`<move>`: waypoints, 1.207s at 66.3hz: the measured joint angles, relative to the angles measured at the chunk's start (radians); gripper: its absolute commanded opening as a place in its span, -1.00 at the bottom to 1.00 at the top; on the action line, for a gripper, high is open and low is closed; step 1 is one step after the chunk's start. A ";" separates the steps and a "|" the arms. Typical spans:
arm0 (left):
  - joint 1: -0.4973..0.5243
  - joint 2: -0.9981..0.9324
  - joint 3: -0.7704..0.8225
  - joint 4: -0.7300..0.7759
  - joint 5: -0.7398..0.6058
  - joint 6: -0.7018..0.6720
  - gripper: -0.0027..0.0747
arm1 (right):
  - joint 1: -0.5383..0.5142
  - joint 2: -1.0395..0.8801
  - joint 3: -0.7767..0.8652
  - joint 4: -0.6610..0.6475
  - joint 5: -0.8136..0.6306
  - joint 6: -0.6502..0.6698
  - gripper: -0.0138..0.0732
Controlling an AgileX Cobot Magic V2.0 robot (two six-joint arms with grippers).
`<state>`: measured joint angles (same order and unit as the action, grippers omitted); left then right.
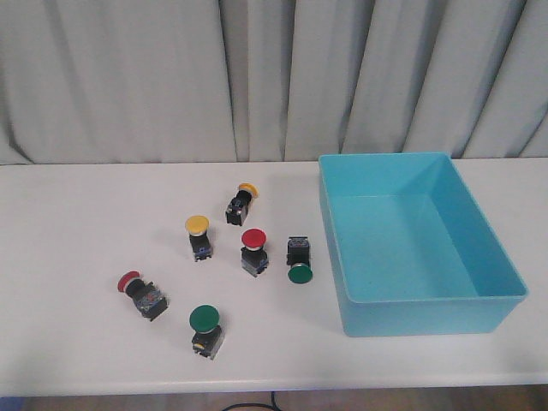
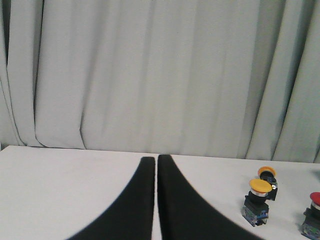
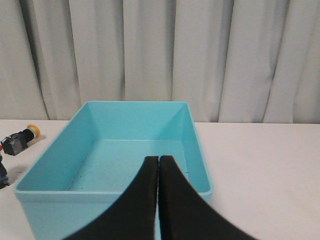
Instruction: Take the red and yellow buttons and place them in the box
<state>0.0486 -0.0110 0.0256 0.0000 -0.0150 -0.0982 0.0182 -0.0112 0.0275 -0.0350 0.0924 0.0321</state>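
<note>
On the white table in the front view stand several buttons: a yellow one upright [image 1: 198, 226], a yellow one lying on its side [image 1: 242, 199], a red one upright [image 1: 253, 240] and a red one on its side [image 1: 137, 288]. The turquoise box [image 1: 428, 317] stands to their right and holds nothing. Neither gripper shows in the front view. My left gripper [image 2: 156, 159] is shut and empty, well above the table, with both yellow buttons [image 2: 261, 186] and a red cap [image 2: 315, 197] to one side. My right gripper [image 3: 159, 158] is shut and empty, in front of the box [image 3: 60, 197].
Two green-capped buttons lie among the others: one near the front edge [image 1: 205, 321], one on its side beside the box [image 1: 299, 263]. A grey curtain [image 1: 171, 77] hangs behind the table. The box takes up the right part of the table.
</note>
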 measured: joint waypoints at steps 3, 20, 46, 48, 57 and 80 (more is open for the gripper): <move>0.000 0.000 0.000 0.000 0.000 0.000 -0.95 | 0.000 0.000 0.000 0.000 0.000 0.000 -0.69; 0.000 0.000 0.000 0.000 0.000 0.000 -0.95 | 0.000 0.000 0.000 0.000 0.000 0.000 -0.69; 0.000 0.000 0.000 0.000 0.000 0.000 -0.95 | 0.000 0.000 0.000 0.000 0.000 0.000 -0.69; 0.000 0.000 0.000 0.000 0.000 0.000 -0.95 | 0.000 0.000 0.000 0.000 0.000 0.000 -0.69; 0.000 0.000 0.000 0.000 -0.006 0.000 -0.95 | 0.000 0.000 0.000 0.000 -0.010 0.000 -0.69; 0.000 0.029 -0.196 0.000 -0.057 0.000 -0.95 | 0.000 0.013 -0.235 -0.001 0.092 -0.022 -0.69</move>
<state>0.0486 0.0178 -0.1705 0.0000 -0.0723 -0.0982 0.0182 0.0021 -0.2079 -0.0362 0.1843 0.0100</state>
